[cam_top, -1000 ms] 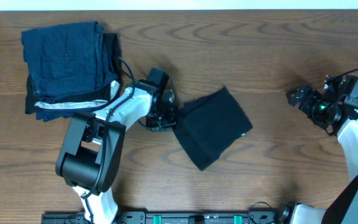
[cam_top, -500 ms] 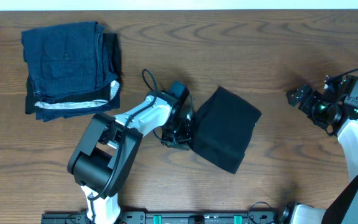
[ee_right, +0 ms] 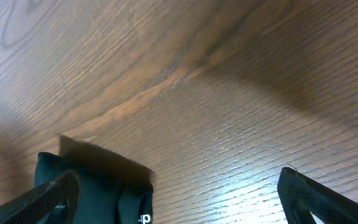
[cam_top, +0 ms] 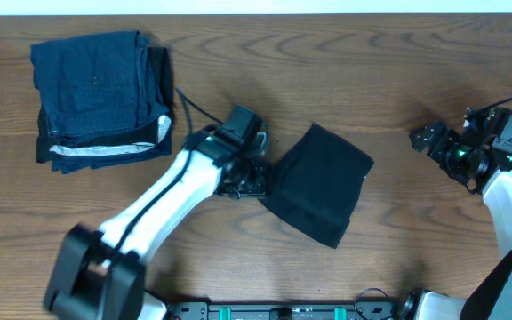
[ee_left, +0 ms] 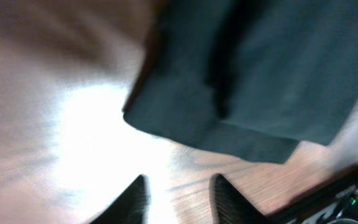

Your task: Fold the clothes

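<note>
**Status of the work**

1. T-shirt (cam_top: pixel 322 183): lies flat on the desk (cam_top: pixel 345 71), near the centre. It is folded into a compact, roughly four-sided packet, set at an angle to the desk edges. No sleeves or loose ends show outside the outline in the overhead view. The left wrist view, though blurred, shows one layer lying over another at the near edge.

2. Left hand (cam_top: pixel 245 180): just beside the packet's left edge. In its wrist view the fingers stand apart with bare desk between them. The T-shirt (ee_left: pixel 260 74) lies beyond the tips, with no fabric in the gap. The hand holds nothing.

3. Right hand (cam_top: pixel 427 139): well apart from the packet, at the right side of the desk. Its fingers are spread wide over bare desk and grip nothing. A corner of the T-shirt (ee_right: pixel 95 186) shows at the lower left of its wrist view.

4. Blue pile (cam_top: pixel 100 98): folded garments stacked at the far left corner, well apart from the T-shirt.

**Assessment**

- Done: folding of this item appears essentially complete.
- Possibly left: squaring the packet to the desk, or moving it towards the blue pile. Neither step is confirmed by the views.
- No unfolded garment is visible on the desk.
</note>
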Robot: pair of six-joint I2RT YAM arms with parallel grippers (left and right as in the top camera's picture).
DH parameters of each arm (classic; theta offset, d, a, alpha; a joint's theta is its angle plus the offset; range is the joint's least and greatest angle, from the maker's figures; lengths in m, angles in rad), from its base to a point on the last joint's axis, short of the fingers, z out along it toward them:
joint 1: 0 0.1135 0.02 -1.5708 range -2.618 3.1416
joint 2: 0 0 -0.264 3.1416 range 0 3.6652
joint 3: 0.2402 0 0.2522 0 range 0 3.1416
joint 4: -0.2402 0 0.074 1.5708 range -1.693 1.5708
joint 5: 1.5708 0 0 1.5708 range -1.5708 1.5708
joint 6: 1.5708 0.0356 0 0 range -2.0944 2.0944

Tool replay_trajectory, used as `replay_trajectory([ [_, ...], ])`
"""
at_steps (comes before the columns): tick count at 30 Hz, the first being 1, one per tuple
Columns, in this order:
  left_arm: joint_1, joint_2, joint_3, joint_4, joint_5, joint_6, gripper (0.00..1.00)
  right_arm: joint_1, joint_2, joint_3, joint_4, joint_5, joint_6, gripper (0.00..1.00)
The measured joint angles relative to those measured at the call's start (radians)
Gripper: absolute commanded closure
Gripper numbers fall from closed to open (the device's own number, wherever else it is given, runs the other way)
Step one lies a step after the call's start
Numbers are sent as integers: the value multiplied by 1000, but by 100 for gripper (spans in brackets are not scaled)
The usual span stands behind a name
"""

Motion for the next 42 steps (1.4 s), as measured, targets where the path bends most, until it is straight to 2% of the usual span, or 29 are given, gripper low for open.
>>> replay_trajectory([
  [1, 0, -24, 0, 11, -5, 26, 2, 0, 0, 0, 0, 0, 0, 1],
  [4, 0, -77, 0, 50, -18, 113, 2, 0, 0, 0, 0, 0, 0, 1],
  [11, 0, -84, 2, 108, -39, 232, 2, 0, 0, 0, 0, 0, 0, 1],
  [16, -16, -80, 58, 69, -98, 264, 2, 0, 0, 0, 0, 0, 0, 1],
  [22, -94, -79, 204, 49, -201, 276, 2, 0, 0, 0, 0, 0, 0, 1],
  [25, -122, -72, 219, 56, -224, 278, 2, 0, 0, 0, 0, 0, 0, 1],
  [29, -138, -3, 222, 82, -241, 278, 2, 0, 0, 0, 0, 0, 0, 1],
  [37, -140, 249, 223, 147, -248, 278, 2, 0, 0, 0, 0, 0, 0, 1],
  [42, -140, 315, 223, 171, -249, 277, 2, 0, 0, 0, 0, 0, 0, 1],
])
